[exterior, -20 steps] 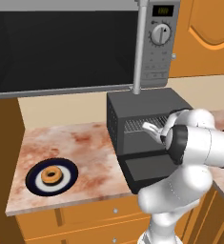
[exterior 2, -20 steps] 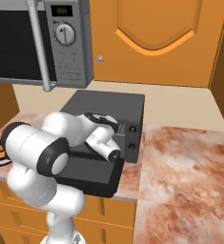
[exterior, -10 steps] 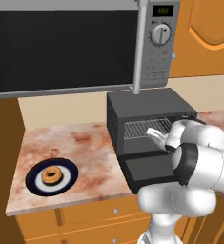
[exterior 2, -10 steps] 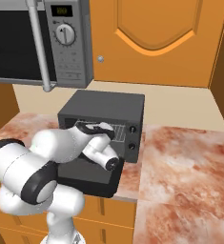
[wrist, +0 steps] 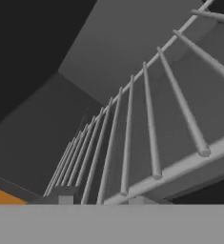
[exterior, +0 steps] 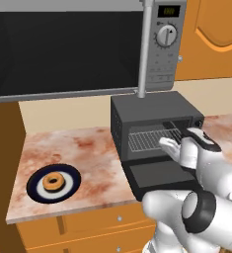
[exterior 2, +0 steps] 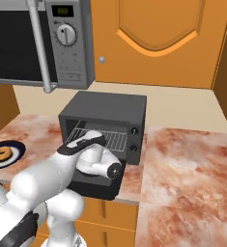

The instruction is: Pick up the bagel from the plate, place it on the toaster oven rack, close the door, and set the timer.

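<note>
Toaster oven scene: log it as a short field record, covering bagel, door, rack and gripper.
bagel: small golden-brown ring bagel lying on the navy-rimmed round plate
toaster oven: dark grey box toaster oven on the marbled counter
door: dark drop-down door open, lying flat
rack: silver wire rack bare
gripper: gripper open at the rack's front edge, holding nothing

In both base views the arm's white wrist covers the front of the rack [exterior: 148, 139] and part of the lowered door [exterior: 157, 174]. The gripper's fingertips are too hidden there to judge their gap. The microwave [exterior: 78, 47] runs off the frame's top and left edge.
</note>
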Robot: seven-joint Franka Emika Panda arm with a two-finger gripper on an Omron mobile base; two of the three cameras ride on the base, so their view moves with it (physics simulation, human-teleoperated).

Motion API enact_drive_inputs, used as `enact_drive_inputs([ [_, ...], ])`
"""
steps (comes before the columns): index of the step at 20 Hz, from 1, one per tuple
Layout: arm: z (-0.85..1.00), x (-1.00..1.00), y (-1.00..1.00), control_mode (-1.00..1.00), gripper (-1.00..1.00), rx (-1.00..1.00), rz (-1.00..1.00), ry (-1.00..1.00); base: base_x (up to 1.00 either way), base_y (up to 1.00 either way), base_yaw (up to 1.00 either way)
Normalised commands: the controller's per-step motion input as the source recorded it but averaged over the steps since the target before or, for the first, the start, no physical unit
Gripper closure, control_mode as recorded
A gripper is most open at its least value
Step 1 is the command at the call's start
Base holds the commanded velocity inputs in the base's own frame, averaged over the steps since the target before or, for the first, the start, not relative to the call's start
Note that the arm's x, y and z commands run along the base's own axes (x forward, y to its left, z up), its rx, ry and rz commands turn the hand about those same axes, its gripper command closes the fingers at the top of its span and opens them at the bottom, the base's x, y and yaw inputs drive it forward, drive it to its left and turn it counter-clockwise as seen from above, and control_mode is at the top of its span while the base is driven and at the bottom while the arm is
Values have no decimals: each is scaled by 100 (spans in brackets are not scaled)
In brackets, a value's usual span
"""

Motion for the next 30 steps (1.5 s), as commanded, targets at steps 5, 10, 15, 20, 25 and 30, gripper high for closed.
enact_drive_inputs([
  [5, -37, -76, -13, -100, 100, -3, 0, 11, 0, 0, 0],
  [10, -37, -69, -7, -100, -100, -4, 0, 11, 0, 0, 0],
  [15, -5, -48, 0, -100, -100, -2, 0, 4, 0, 0, 0],
  [20, 89, -59, 10, -100, -100, 0, 0, -7, 0, 0, 0],
  [25, 100, -50, 39, -100, -100, -4, 0, 0, 0, 0, 0],
  [30, 100, -43, 47, -100, -100, -14, 0, 6, 0, 0, 0],
])
